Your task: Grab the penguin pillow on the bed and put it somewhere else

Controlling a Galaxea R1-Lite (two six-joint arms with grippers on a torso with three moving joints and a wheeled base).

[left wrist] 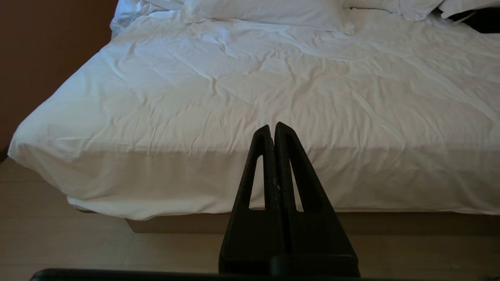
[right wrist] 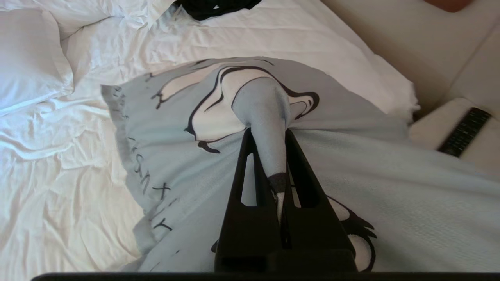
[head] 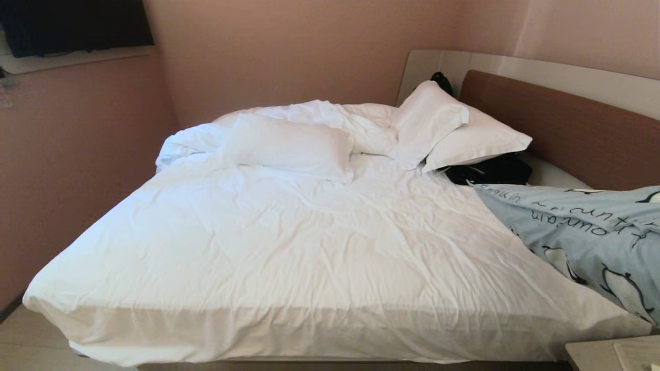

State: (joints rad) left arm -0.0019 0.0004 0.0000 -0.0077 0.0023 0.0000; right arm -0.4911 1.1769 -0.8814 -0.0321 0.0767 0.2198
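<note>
1. The right gripper (right wrist: pixel 268 134) is clenched on a pinched-up fold of the penguin pillow (right wrist: pixel 250 156). Pale blue cloth is squeezed between its two black fingers and bulges out beyond the tips.
2. The pillow lies at the right edge of the bed (head: pixel 289 247), near the headboard (head: pixel 562 123) end, partly over the white sheet. Its far end reaches toward a black bag (head: pixel 490 170).
3. In the head view the pillow's long axis seems to run along that right edge, from the far side toward the near side. The printed text runs along the side facing the middle of the bed.
4. The grip sits well inside the pillow's face, not at a corner, so I judge most of the pillow will hang slack on either side when carried.
5. The right arm is the nearer one by far. The left gripper (left wrist: pixel 274 128) is shut on nothing and hangs off the near side of the bed, above the floor (left wrist: pixel 58 242).
6. The mattress top is rumpled white sheet, bare across the middle and the near side. White pillows (head: pixel 289 147) and a bunched duvet (head: pixel 330 116) crowd the far side.
7. Pink walls (head: pixel 258 51) close in on the far side. A pale bedside surface with a remote control (right wrist: pixel 464 132) stands just off the right edge.
</note>
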